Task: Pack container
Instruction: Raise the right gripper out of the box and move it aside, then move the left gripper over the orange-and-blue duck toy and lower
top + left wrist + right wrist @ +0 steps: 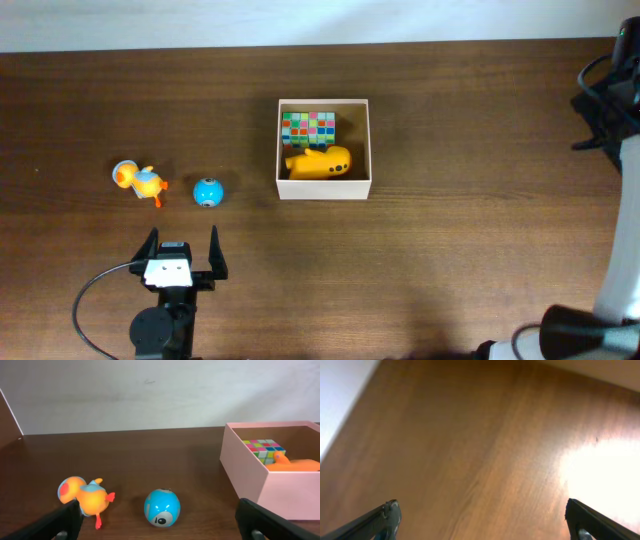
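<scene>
sitting near the middle of the table (pixel 470 230), the container (pixel 323 190) already holds a colourful cube (pixel 308 127) and a yellow toy (pixel 320 162). a blue ball (pixel 208 191) and an orange duck (pixel 139 182) lie outside to its left, not yet packed. the left gripper (pixel 183 236) hovers near the ball, fingers spread wide and empty; the right gripper (pixel 481 505) is likewise spread.

Robot arms, overhead view.
Left arm (pixel 165 322) black, with white wrist block (pixel 168 268) and looping black cable (pixel 84 290); left gripper (pixel 183 242) black-fingered; right arm (pixel 606 105) black above a white link (pixel 622 285).
</scene>
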### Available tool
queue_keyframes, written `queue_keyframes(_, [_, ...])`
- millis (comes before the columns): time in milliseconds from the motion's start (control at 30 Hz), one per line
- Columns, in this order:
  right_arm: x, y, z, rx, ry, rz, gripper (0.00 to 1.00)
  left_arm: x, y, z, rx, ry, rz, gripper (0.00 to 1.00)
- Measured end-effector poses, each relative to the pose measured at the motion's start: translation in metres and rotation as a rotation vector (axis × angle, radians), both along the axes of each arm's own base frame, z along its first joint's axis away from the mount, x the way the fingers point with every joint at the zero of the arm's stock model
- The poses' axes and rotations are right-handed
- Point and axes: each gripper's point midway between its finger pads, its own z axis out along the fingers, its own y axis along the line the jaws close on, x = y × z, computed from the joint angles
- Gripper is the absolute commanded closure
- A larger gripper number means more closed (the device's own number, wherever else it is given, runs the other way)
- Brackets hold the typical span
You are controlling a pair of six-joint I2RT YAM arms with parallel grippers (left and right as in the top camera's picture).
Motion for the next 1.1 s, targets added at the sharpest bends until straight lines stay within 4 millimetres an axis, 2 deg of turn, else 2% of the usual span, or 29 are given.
queue_keyframes(167, [0.010, -0.009, -0.039, 0.042, 0.099, -0.033, 0.01, 0.000, 0.000, 0.000, 0.000, 0.000, 0.000, 0.01])
queue_keyframes(367, [0.019, -0.006, -0.089, 0.113, 0.231, -0.023, 0.01, 0.000, 0.000, 0.000, 0.000, -0.001, 0.000, 0.01])
queue_keyframes(600, [0.022, -0.004, -0.096, 0.133, 0.237, -0.018, 0.01, 0.000, 0.000, 0.004, 0.000, -0.017, -0.001, 0.01])
queue_keyframes(867, [0.023, -0.004, -0.096, 0.134, 0.235, -0.017, 0.01, -0.001, -0.017, 0.013, -0.015, -0.024, -0.098, 0.01])
queue_keyframes(967, [0.023, -0.004, -0.096, 0.134, 0.234, -0.017, 0.01, -0.004, -0.019, 0.031, -0.022, 0.011, -0.111, 0.01])
queue_keyframes(1100, [0.023, -0.003, -0.096, 0.137, 0.233, -0.015, 0.01, -0.001, -0.021, 0.090, -0.027, 0.059, -0.123, 0.01])
